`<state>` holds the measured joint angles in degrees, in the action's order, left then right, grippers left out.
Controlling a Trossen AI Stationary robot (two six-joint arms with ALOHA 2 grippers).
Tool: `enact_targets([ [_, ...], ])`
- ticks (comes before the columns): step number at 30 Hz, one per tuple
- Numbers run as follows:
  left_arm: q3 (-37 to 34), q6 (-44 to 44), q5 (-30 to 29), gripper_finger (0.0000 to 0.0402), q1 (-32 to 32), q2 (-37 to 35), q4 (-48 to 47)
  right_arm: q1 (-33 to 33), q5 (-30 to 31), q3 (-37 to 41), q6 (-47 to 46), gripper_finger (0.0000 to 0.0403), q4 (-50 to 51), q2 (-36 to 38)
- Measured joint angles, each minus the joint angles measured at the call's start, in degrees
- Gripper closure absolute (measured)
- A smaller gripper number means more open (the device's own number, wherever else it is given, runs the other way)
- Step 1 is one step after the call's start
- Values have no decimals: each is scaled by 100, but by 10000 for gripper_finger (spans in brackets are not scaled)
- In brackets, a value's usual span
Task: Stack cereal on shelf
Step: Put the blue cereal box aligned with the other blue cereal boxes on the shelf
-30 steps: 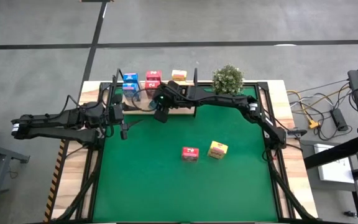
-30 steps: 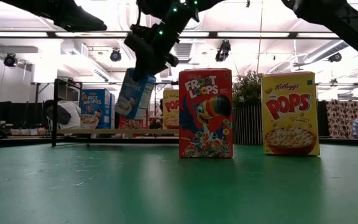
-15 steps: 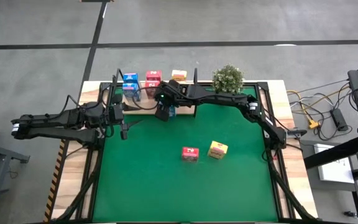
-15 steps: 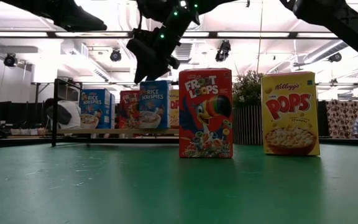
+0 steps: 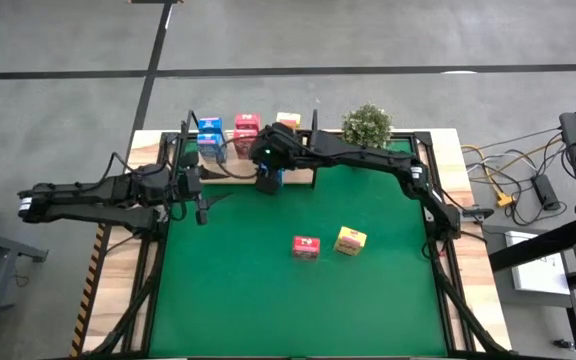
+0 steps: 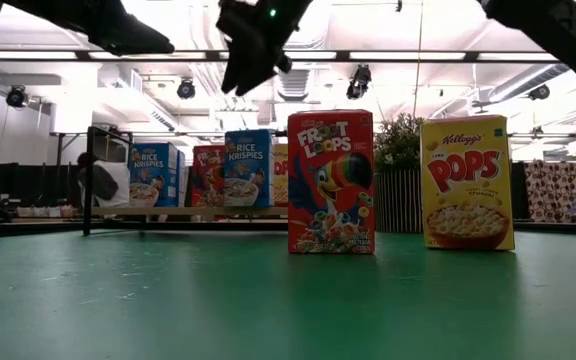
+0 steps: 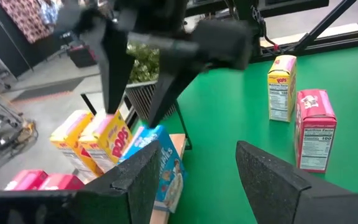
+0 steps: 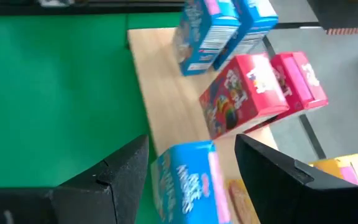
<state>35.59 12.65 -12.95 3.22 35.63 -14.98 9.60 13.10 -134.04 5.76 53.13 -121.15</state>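
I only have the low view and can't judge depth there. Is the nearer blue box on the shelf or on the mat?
Observer: On the shelf. The right wrist view shows the blue box standing on the wood near its front edge.
Operator: Is the right gripper holding it?
Observer: No. The left wrist view shows the right gripper above the box, jaws open and not gripping it.
Operator: Where is the left gripper?
Observer: From above, the left gripper sits at the left edge of the mat, open and empty.
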Motion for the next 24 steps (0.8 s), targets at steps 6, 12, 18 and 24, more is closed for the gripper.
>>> enact_targets([
  [6,-2,-223,-1,209,-2,305,236,-305,-4,173,219,172,341,264],
  [12,-1,-372,0,209,-2,666,592,-634,-269,913,284,172,423,530],
  [18,208,-376,0,209,0,1030,608,-965,-287,2142,341,172,-386,1053],
  [24,578,-313,0,209,0,1509,610,-1049,-282,3827,573,172,-2120,1887],
])
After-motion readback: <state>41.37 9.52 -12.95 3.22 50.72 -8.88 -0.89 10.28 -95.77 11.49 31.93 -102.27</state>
